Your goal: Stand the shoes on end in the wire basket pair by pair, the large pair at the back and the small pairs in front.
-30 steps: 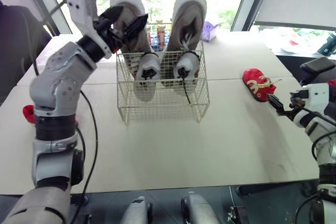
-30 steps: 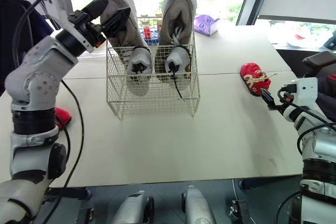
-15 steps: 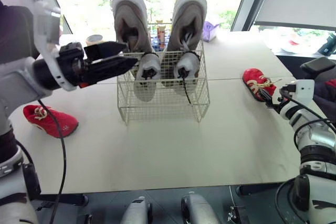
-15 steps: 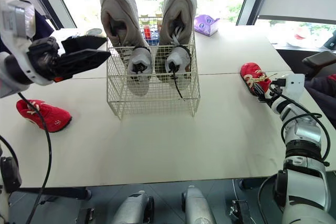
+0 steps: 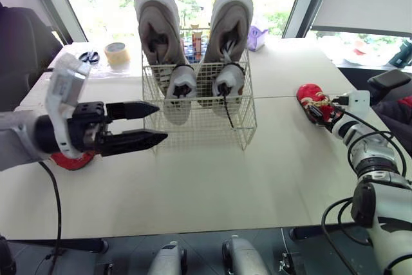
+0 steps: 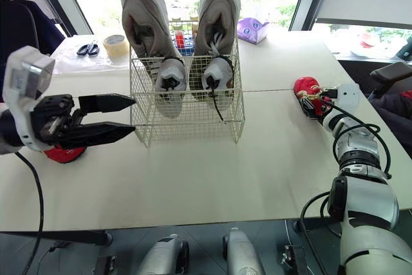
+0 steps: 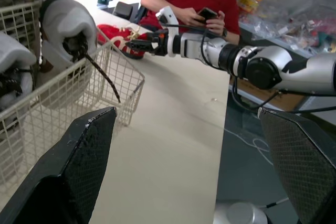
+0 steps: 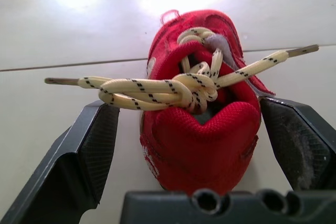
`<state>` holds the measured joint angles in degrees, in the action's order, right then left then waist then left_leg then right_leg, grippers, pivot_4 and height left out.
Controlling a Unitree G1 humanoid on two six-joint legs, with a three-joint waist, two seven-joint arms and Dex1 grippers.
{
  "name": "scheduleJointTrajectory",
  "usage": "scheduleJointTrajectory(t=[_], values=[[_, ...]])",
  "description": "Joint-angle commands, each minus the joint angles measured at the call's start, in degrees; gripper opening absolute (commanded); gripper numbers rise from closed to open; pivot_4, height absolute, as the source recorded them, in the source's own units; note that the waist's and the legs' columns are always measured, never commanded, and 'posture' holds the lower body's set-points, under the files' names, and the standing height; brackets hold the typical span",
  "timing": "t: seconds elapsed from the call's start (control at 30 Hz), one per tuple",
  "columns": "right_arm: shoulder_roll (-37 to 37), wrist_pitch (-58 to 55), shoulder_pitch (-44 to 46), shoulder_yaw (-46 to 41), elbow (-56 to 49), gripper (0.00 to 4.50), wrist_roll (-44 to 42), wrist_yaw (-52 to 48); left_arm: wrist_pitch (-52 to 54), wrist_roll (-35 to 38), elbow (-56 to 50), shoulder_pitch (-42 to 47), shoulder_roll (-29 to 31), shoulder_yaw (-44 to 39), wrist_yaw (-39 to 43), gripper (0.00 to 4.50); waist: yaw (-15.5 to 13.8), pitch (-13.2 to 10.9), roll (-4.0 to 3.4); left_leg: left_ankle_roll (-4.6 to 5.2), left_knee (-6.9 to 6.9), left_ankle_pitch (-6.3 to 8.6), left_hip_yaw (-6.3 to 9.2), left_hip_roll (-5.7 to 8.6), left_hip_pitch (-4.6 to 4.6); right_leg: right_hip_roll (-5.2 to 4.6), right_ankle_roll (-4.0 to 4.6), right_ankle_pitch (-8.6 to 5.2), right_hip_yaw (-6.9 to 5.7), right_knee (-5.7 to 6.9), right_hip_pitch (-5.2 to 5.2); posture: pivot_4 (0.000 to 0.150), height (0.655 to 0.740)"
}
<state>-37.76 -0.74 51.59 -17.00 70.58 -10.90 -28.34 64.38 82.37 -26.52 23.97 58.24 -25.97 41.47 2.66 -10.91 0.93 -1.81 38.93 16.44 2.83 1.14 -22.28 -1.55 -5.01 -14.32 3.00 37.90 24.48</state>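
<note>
As I checked the feeds, the right jaws stood wide apart around the heel of a red shoe (image 8: 202,124) on the desk (image 5: 257,178) right of the wire basket (image 5: 199,130), not gripping it. The left jaws, apart and empty, hovered beside the basket's left front; the large grey pair (image 5: 158,30) stood on end inside.

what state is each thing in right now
large grey shoes: standing on end in the basket
wire basket: upright on the table
right red shoe: lying on the table, laces tied
left red shoe: lying on the table, partly hidden behind the left gripper
left gripper: open, empty
right gripper: open, fingers either side of the right red shoe
</note>
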Motion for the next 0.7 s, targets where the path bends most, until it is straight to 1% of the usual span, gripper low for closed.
scheduleJointTrajectory(t=[0.03, 0.07, 0.1, 0.13, 0.17, 0.2, 0.27, 0.33, 0.4, 0.43, 0.47, 0.5, 0.57, 0.63, 0.7], values=[[-0.21, 0.61, 1.70, 1.16, 1.28, 3.92, 2.31, 2.93, -2.40, -0.98, -1.35, -0.07, 0.32, 0.02, -0.12, 4.50, 0.01, 0.00, 0.00, 0.00, 0.00, 0.00, -0.01, 0.00, 0.00, 0.00, 0.00, 0.00, 0.00, 0.00, 0.00, 0.150, 0.7400], [-0.20, 0.50, 1.80, 1.31, 1.55, 3.55, 2.66, 3.26, -2.69, -1.10, -1.36, -0.10, 0.35, 0.15, -0.18, 4.50, 0.01, 0.00, 0.00, 0.00, 0.00, 0.00, 0.00, 0.00, 0.00, 0.00, 0.00, 0.00, 0.00, 0.00, 0.00, 0.150, 0.7400], [-0.20, 0.47, 1.86, 1.48, 1.73, 3.08, 3.01, 3.67, -2.99, -1.36, -1.40, -0.14, 0.41, 0.30, -0.27, 4.50, 0.01, 0.00, 0.00, 0.00, 0.00, 0.00, 0.00, 0.00, 0.00, 0.00, 0.00, 0.00, 0.00, 0.00, 0.00, 0.150, 0.7400], [-0.19, 0.51, 1.88, 1.46, 1.80, 2.52, 3.17, 3.87, -3.21, -1.52, -1.46, -0.23, 0.51, 0.36, -0.33, 4.50, 0.00, 0.00, 0.00, 0.00, 0.00, 0.00, -0.01, 0.00, 0.00, 0.00, 0.00, 0.00, 0.00, 0.00, 0.00, 0.150, 0.7400], [-0.18, 0.71, 1.88, 1.37, 1.80, 2.13, 3.24, 4.01, -3.20, -2.01, -1.46, -0.25, 0.80, 0.60, -0.97, 4.50, -0.04, 0.00, 0.00, 0.00, 0.00, 0.00, 0.00, 0.00, 0.00, 0.00, 0.00, 0.00, 0.00, 0.00, 0.00, 0.150, 0.7400], [-0.18, 0.99, 1.86, 1.26, 1.76, 1.53, 3.36, 4.19, -3.03, -2.45, -1.39, -0.18, 1.13, 0.95, -1.73, 4.50, -0.04, 0.00, 0.00, 0.00, 0.00, 0.00, 0.00, 0.01, 0.00, 0.00, 0.00, 0.00, 0.00, 0.00, 0.00, 0.150, 0.7400], [-0.51, 1.54, 1.96, 0.77, 1.25, 0.76, 3.10, 4.17, -2.73, -4.99, -1.60, 0.50, 2.25, 2.35, -4.44, 4.50, -0.05, 0.00, 0.00, 0.00, 0.00, 0.00, 0.01, 0.01, 0.00, 0.00, 0.00, 0.00, 0.00, 0.00, 0.00, 0.150, 0.7400], [-1.49, 2.45, 2.15, 0.42, -0.03, 0.76, 2.86, 3.69, -3.32, -6.39, -1.69, 1.60, 2.24, 2.96, -7.79, 4.50, -0.05, 0.00, 0.00, 0.00, 0.00, 0.00, 0.02, 0.02, 0.00, 0.00, 0.00, 0.00, 0.00, 0.00, -0.01, 0.150, 0.7400], [-3.08, 3.32, 2.77, -0.27, -2.59, 0.76, 2.15, 2.61, -7.63, -11.61, -4.21, 2.22, 2.91, 3.49, -5.21, 4.50, -0.06, -0.02, -0.03, 0.00, 0.00, 0.00, 0.02, 0.02, -0.01, 0.00, 0.00, 0.00, 0.00, 0.00, -0.01, 0.150, 0.7400], [-4.67, 3.73, 3.54, -0.80, -5.81, 0.76, 1.45, 1.30, -7.32, -10.73, -3.46, 2.48, 2.95, 3.05, -4.41, 4.50, -0.06, -0.09, -0.14, 0.00, 0.00, 0.00, 0.02, 0.03, -0.02, 0.00, 0.00, 0.00, 0.00, -0.02, -0.01, 0.150, 0.7400], [-7.18, 3.30, 5.14, -1.70, -11.29, 0.76, 0.06, -0.88, -5.04, -7.24, 0.03, 3.27, 2.83, 3.02, -4.91, 4.50, -0.08, -0.19, -0.32, 0.00, 0.00, 0.00, -0.01, 0.04, -0.04, -0.01, 0.00, 0.00, 0.00, -0.04, 0.00, 0.150, 0.7400], [-9.85, 2.48, 7.05, -2.29, -17.19, 0.76, -1.20, -3.30, -3.82, -5.83, 3.34, 4.07, 1.95, 3.46, -5.34, 4.50, -0.21, -0.45, -0.76, 0.01, 0.00, 0.01, -0.05, 0.07, -0.06, -0.05, 0.00, 0.00, 0.02, -0.05, 0.02, 0.150, 0.7400], [-12.70, 0.22, 8.93, -2.77, -25.45, 0.76, -3.31, -6.59, -2.47, -3.79, 7.77, 5.37, 0.77, 4.17, -4.96, 4.50, -0.15, -0.65, -1.34, 0.06, 0.03, 0.02, -0.12, 0.14, -0.14, -0.13, -0.03, 0.00, 0.05, -0.02, 0.13, 0.150, 0.7400], [-14.61, -3.25, 11.36, -1.90, -33.50, 0.76, -5.66, -10.84, -2.33, -0.07, 13.17, 8.41, -1.65, 3.46, -5.25, 4.50, -0.07, -0.66, -1.38, 0.07, -0.05, 0.03, -0.11, 0.10, -0.11, -0.08, -0.10, -0.04, 0.04, 0.04, 0.17, 0.150, 0.7400], [-15.78, -12.16, 15.61, -0.73, -43.15, 0.76, -12.12, -17.61, -2.23, 0.55, 19.36, 13.14, -3.49, 3.63, -5.76, 4.50, 0.05, -0.71, -1.30, 0.06, -0.12, 0.04, 0.03, -0.03, -0.09, 0.11, -0.06, -0.06, -0.02, 0.04, 0.18, 0.150, 0.7400]])
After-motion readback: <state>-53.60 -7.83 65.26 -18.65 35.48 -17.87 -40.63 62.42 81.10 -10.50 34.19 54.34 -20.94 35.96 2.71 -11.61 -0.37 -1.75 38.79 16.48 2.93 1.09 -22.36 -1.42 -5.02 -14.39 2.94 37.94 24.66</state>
